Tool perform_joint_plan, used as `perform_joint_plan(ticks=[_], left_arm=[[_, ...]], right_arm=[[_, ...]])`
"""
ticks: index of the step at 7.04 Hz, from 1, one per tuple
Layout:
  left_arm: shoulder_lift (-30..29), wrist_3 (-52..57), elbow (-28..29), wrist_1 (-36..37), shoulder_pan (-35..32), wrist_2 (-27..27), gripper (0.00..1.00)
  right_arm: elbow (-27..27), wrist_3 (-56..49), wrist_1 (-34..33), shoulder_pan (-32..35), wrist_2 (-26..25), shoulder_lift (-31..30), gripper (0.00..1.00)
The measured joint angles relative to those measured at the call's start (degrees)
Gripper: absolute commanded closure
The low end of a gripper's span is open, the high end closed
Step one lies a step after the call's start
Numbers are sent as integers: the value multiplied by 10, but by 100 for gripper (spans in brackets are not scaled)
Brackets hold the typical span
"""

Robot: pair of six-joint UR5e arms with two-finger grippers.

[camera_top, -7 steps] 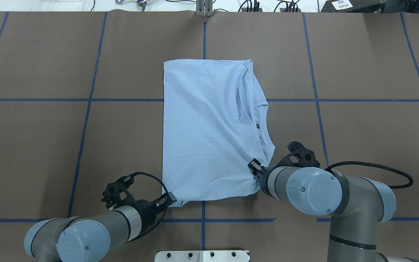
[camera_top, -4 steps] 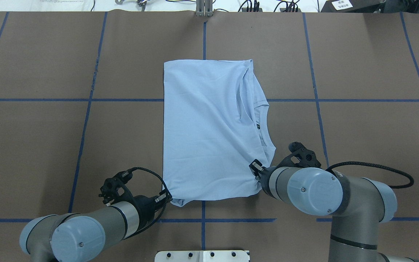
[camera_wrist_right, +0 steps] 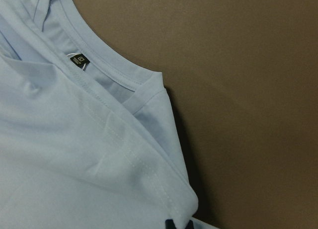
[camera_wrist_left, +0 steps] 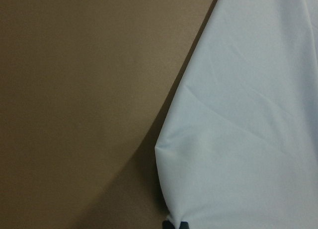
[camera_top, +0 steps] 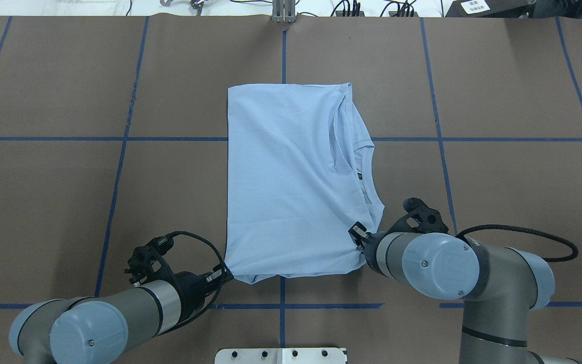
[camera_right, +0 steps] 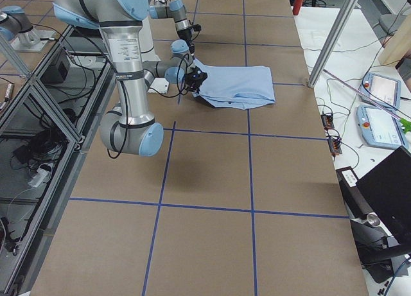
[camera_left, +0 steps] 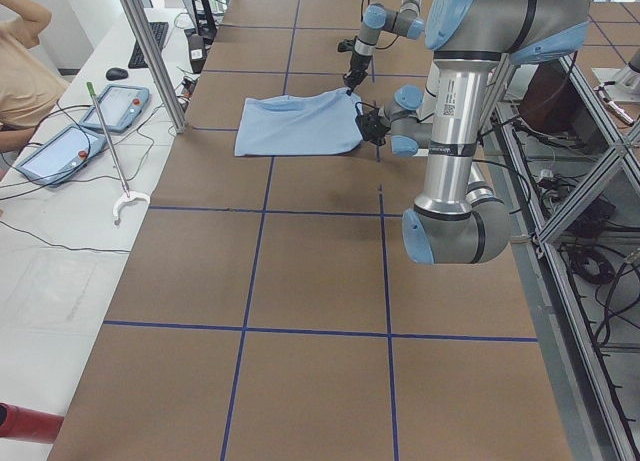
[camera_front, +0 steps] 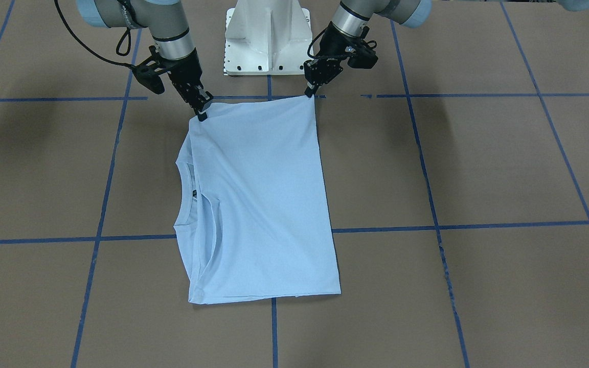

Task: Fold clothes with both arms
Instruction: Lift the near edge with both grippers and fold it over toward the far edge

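The right wrist view resolves the light blue T-shirt and its black neck label, which is illegible. The black 2-finger left gripper and right gripper each clamp a near corner.

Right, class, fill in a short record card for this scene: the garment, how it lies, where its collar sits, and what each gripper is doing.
Garment: light blue T-shirt, folded into a narrow rectangle
Surface: brown table marked with blue tape lines
Collar: ribbed collar on the robot's right side, black neck label showing
Left gripper: shut on the near corner away from the collar
Right gripper: shut on the near corner on the collar side
Far end: lying flat on the table
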Motion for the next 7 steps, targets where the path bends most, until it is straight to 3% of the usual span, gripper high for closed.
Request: perform_joint_plan(ticks=[4, 5, 7], left_arm=[[-16, -15, -99, 37, 4, 8, 100], [-30, 7, -110, 56, -29, 3, 100], [-57, 55, -78, 66, -103, -17, 100]], right_arm=[[121, 5, -2, -4, 25, -48, 100], [121, 5, -3, 25, 26, -35, 100], [41, -3, -4, 111, 47, 40, 100]])
